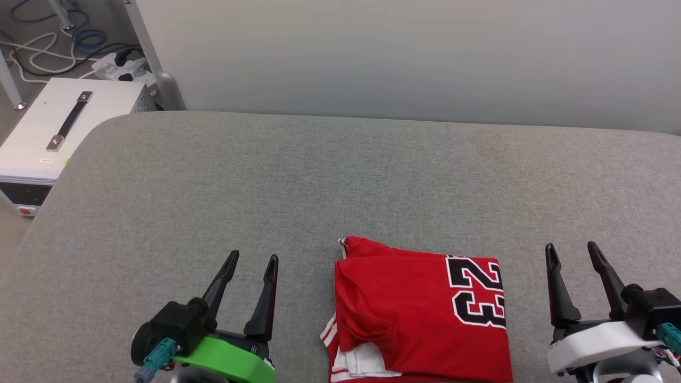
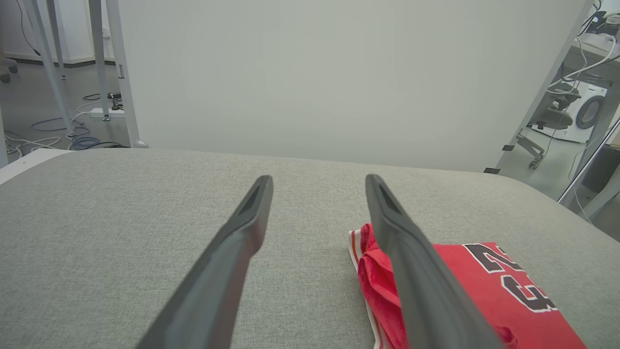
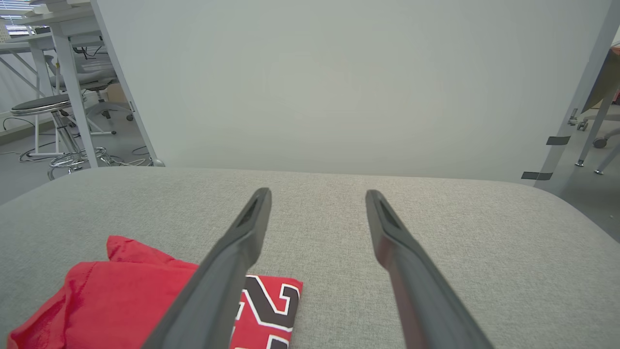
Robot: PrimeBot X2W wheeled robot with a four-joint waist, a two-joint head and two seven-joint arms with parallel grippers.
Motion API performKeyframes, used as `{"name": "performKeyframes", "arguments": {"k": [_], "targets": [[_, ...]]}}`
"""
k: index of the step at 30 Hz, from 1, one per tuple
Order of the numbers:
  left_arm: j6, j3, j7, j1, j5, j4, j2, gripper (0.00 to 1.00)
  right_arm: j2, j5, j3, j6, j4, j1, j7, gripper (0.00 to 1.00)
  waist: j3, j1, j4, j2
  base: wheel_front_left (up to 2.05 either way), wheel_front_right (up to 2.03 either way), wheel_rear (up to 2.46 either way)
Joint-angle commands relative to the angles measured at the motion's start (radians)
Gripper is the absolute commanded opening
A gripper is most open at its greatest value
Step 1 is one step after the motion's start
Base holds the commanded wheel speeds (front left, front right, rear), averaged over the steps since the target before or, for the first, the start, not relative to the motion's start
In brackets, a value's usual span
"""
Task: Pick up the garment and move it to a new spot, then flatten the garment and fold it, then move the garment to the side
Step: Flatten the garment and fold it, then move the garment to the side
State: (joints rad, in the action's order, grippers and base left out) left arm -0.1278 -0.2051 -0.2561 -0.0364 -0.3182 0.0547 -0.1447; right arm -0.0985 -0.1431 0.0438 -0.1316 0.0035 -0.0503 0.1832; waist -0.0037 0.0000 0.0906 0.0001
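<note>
The garment (image 1: 420,314) lies folded into a rough square near the front edge of the grey table (image 1: 340,186), red with a black-and-white "23" on top and white sleeve cloth peeking out at its lower left. My left gripper (image 1: 252,259) rests open to its left, a short gap away, with nothing between its fingers. To the garment's right my right gripper (image 1: 573,248) is open and empty too. The left wrist view has the garment (image 2: 484,291) at its lower right, partly behind one finger (image 2: 411,261). In the right wrist view the garment (image 3: 121,305) is at the lower left.
A pale panel (image 1: 404,58) stands along the table's far edge. On the floor at the far left are a white case with a black handle (image 1: 58,133), a power strip and cables (image 1: 64,48). Chairs, stools and desk legs stand beyond the table's sides.
</note>
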Motion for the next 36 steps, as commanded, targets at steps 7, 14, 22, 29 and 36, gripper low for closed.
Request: {"name": "performKeyframes", "arguments": {"k": [7, 14, 22, 29, 36], "targets": [[-0.003, -0.001, -0.006, -0.002, -0.005, 0.000, -0.005, 1.00, 0.004, 0.013, -0.001, 0.001, 0.018, 0.000, 0.009, 1.00, 0.003, 0.0000, 0.003, -0.0001, 0.00, 0.00, 0.00], [-0.003, -0.001, -0.006, 0.003, -0.006, 0.000, -0.003, 1.00, 0.008, 0.011, 0.001, 0.001, 0.025, 0.003, 0.001, 1.00, 0.008, 0.0000, 0.005, -0.0001, 0.00, 0.00, 0.00], [-0.003, 0.003, -0.006, 0.017, -0.005, -0.003, -0.003, 1.00, -0.013, -0.015, -0.014, 0.001, 0.030, 0.015, -0.071, 1.00, 0.024, 0.0000, 0.012, -0.0001, 0.00, 0.00, 0.00], [-0.003, -0.005, -0.006, 0.025, -0.004, -0.001, 0.002, 1.00, -0.075, -0.110, -0.072, 0.001, 0.009, 0.051, -0.457, 1.00, 0.044, 0.0000, 0.021, -0.0001, 0.00, 0.00, 0.00], [-0.003, -0.023, -0.006, 0.052, -0.004, 0.001, 0.003, 1.00, -0.067, -0.185, -0.061, 0.001, -0.022, 0.087, -0.933, 1.00, 0.081, 0.0000, 0.047, -0.0001, 0.00, 0.00, 0.00]]}}
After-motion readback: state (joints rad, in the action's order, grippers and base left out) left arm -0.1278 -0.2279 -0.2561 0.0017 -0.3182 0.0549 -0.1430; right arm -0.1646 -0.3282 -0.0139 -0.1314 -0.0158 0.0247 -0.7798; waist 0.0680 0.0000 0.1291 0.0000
